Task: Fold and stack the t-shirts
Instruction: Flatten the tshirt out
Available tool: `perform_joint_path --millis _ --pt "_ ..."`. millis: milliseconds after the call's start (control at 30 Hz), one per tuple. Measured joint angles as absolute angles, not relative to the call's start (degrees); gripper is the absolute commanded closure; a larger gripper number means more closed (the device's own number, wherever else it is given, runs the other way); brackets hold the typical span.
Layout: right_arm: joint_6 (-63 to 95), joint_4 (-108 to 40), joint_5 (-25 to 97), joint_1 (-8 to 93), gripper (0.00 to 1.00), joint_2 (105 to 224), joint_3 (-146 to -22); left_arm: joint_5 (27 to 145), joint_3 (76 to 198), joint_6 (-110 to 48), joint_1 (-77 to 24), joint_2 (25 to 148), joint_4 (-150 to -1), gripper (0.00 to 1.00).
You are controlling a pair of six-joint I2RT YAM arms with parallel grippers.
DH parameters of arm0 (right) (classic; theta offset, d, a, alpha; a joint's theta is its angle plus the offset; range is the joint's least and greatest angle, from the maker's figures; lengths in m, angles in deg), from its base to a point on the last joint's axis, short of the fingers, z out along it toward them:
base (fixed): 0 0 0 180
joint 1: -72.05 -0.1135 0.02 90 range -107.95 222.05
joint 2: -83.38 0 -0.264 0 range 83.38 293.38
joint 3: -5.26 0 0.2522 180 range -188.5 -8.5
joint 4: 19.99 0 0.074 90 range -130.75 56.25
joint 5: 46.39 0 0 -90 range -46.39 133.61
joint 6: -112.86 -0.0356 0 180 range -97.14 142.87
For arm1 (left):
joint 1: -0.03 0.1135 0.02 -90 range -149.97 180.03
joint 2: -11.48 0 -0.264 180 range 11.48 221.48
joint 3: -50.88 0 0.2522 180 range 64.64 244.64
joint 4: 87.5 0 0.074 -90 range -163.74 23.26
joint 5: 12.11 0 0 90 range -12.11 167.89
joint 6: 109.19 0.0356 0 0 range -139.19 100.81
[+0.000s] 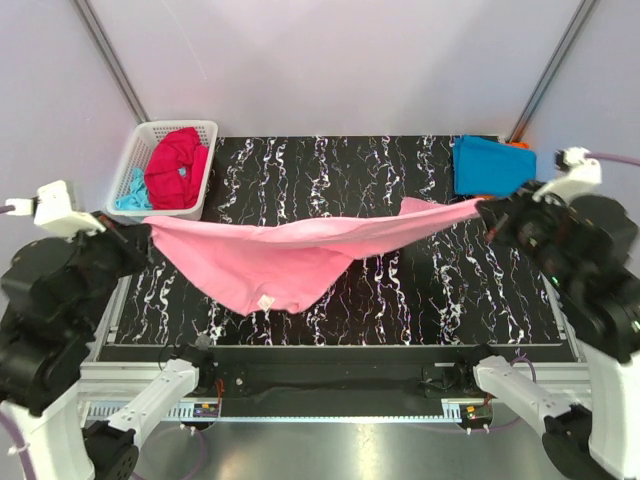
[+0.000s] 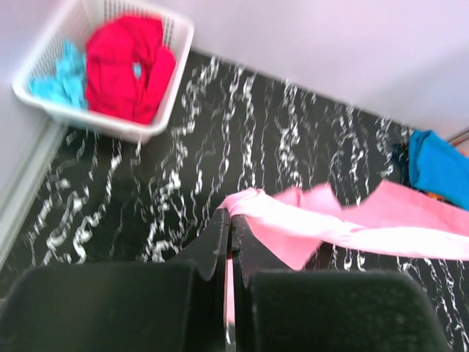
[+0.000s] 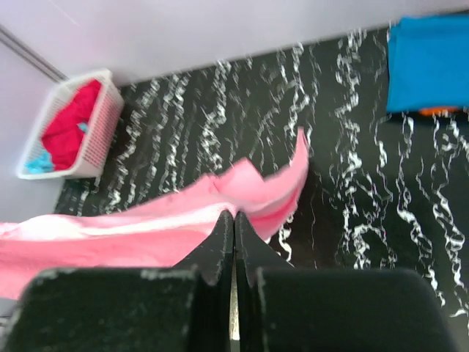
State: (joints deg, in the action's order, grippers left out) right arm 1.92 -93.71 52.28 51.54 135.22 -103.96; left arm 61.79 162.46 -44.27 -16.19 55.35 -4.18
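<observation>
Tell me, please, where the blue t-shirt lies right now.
In the top view the blue t-shirt lies at the far right corner of the table, over an orange t-shirt, opposite the white basket.

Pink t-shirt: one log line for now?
pink t-shirt: stretched between claws | left claw: shut on it | right claw: shut on it | blue t-shirt: folded, far right

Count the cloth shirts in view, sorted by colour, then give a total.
Light pink cloth shirt: 1
Crimson red cloth shirt: 1
Pale aqua cloth shirt: 1
Bright blue cloth shirt: 1
Orange cloth shirt, only an edge showing: 1
Total: 5
</observation>
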Motion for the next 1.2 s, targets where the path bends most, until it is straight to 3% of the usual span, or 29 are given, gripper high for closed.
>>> perform_joint_path --millis 467,667,900,1067,1200 --pt "8.3 -94.5 49.6 51.5 1.00 127.8 -111.5 65.0 169.2 -34.1 -16.2 49.6 -19.9 1.00" --pt "9.7 -93.6 50.2 51.5 1.00 128.0 -110.6 68.2 173.8 -32.2 -16.2 55.3 -26.3 1.00" --pt "10.7 -91.4 53.2 51.5 1.00 131.7 -107.8 73.9 178.8 -32.3 -16.2 70.3 -28.7 1.00" --pt "11.5 -90.7 54.3 51.5 1.00 133.9 -107.2 76.7 179.3 -33.2 -16.2 79.7 -26.2 1.00" --pt "11.7 -90.7 54.1 51.5 1.00 133.2 -107.3 77.4 179.1 -33.4 -16.2 79.9 -20.4 1.00"
